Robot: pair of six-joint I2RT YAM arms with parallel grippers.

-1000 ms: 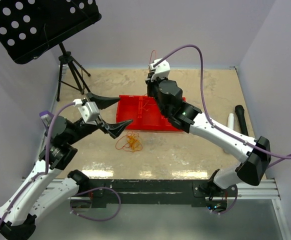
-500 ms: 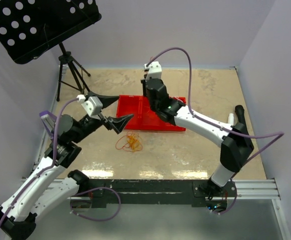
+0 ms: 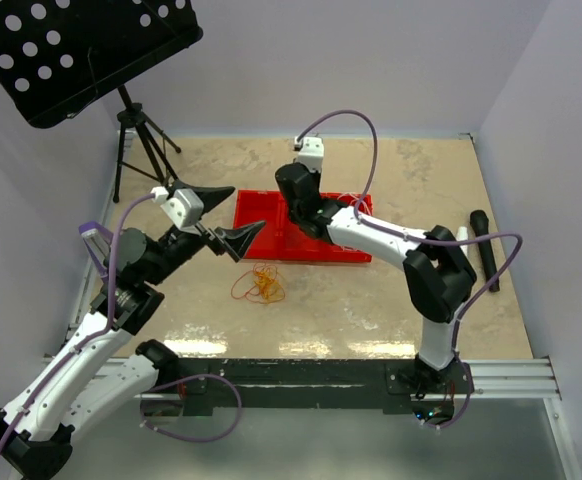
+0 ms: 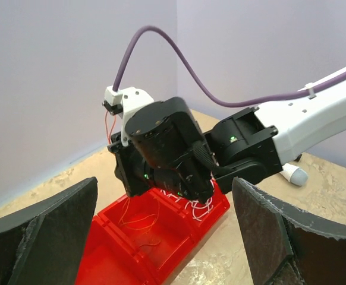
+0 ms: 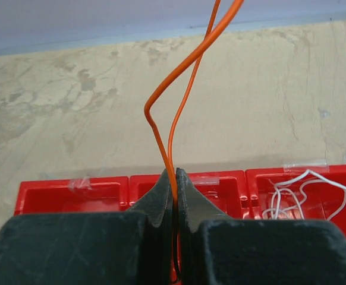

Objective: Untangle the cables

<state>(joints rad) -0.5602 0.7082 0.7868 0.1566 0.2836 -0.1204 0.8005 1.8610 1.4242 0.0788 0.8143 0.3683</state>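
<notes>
My right gripper (image 5: pixel 175 173) is shut on a thin orange cable (image 5: pixel 147 111) that loops up past its fingertips. It hangs over the middle of the red tray (image 5: pixel 72 196). From above, the right gripper (image 3: pixel 294 205) points mostly level toward the back wall, above the tray (image 3: pixel 301 252). White cables (image 5: pixel 304 190) lie in the tray's right compartment, and orange strands (image 4: pixel 138 221) lie in the middle one. A tangle of orange and red cables (image 3: pixel 259 285) lies on the table in front of the tray. My left gripper (image 3: pixel 225 218) hovers open left of the tray, holding nothing.
A black perforated music stand (image 3: pixel 81 50) on a tripod (image 3: pixel 136 140) stands at the back left. A black stick (image 3: pixel 483 245) and a white tube (image 3: pixel 463 238) lie near the right wall. Purple arm cables arch above the tray.
The right arm has folded in, its elbow swinging toward the tray, and its gripper has come lower over the tray with the orange cable. The left gripper edged slightly away, still open.
</notes>
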